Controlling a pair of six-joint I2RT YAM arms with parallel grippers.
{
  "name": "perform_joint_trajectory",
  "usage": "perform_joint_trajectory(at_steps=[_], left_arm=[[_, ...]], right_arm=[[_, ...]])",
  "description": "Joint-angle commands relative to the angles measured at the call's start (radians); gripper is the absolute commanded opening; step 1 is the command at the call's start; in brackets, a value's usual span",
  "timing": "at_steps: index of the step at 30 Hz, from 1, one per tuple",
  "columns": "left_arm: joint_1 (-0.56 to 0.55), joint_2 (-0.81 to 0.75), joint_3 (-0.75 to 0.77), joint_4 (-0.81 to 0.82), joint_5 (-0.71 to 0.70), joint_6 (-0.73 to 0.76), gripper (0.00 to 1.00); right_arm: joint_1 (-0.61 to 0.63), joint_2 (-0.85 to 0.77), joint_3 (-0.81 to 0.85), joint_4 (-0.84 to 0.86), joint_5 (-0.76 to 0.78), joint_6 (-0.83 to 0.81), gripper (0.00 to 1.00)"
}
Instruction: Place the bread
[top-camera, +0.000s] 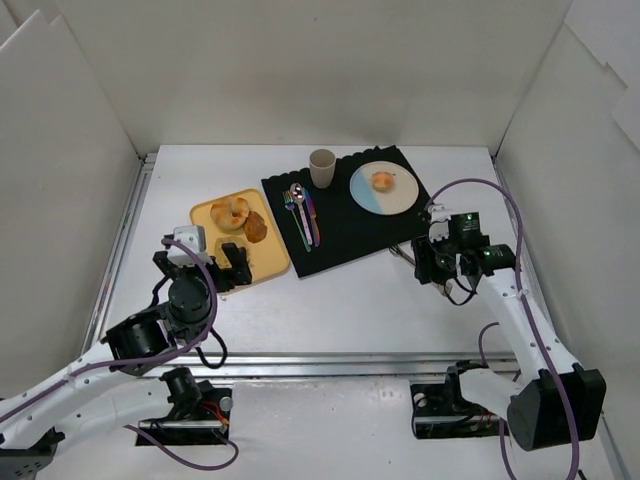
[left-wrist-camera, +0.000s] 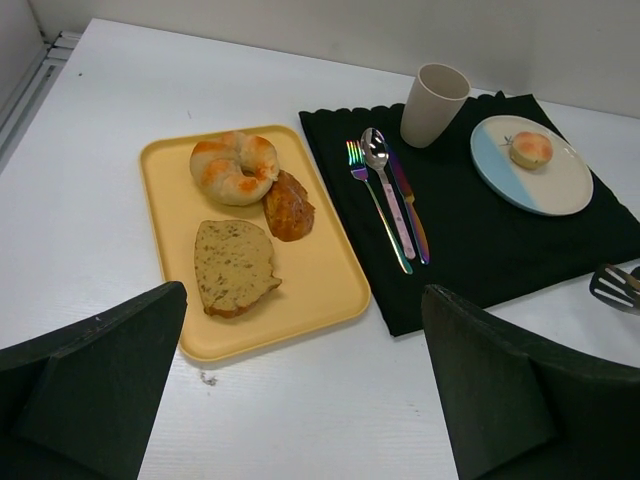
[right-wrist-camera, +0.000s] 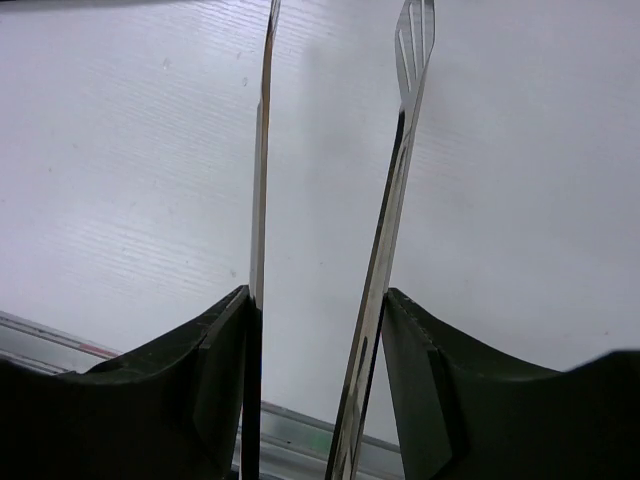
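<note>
nearest the arms' bases, the left jaws stand spread wide with nothing between them, high over the white tabletop (top-camera: 350, 310) at the near edge of a yellow tray (left-wrist-camera: 320, 280). on the right side, the right jaws are pinching a pair of metal tongs (right-wrist-camera: 392, 200). the two blades lie against the inner faces of the fingers and their slotted tips are apart, with only bare tabletop under them, just off the near right corner of a black mat (left-wrist-camera: 470, 240). on the tray, a seeded slice (left-wrist-camera: 233, 268) lies closest. beyond it a dark brown oval piece (left-wrist-camera: 288, 207) touches a ring-shaped pastry (left-wrist-camera: 235, 167) at the far end. the mat lies just right of the tray, set at a slight angle. on its left part a fork (left-wrist-camera: 378, 205), a spoon (left-wrist-camera: 375, 150) and a knife (left-wrist-camera: 410, 205) lie side by side, handles toward the arms. a beige cup (left-wrist-camera: 433, 103) stands upright at the mat's far edge. to its right sits a round plate (left-wrist-camera: 560, 185), part pale blue and part cream. the bread (left-wrist-camera: 530, 149), a small golden bun, rests on the plate, toward its far side, well apart from both arms.
</note>
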Motion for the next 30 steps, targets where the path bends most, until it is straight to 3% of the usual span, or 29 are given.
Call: perform_joint_trajectory(at_steps=[1, 6, 13, 30], left_arm=[[-0.015, 0.012, 0.015, 0.065, 0.039, 0.018, 1.00], [-0.015, -0.003, 0.014, 0.065, 0.053, 0.018, 1.00], [-0.015, -0.024, 0.001, 0.077, 0.051, 0.023, 1.00], [-0.015, -0.020, 0.001, 0.076, 0.042, 0.026, 1.00]], right_arm=[[0.019, -0.092, 0.012, 0.033, -0.002, -0.082, 0.48], [0.051, -0.094, 0.027, -0.050, 0.154, -0.166, 0.53], [0.099, 0.107, 0.069, -0.106, 0.118, -0.217, 0.52], [0.160, 0.219, 0.007, -0.114, 0.282, -0.246, 0.56]])
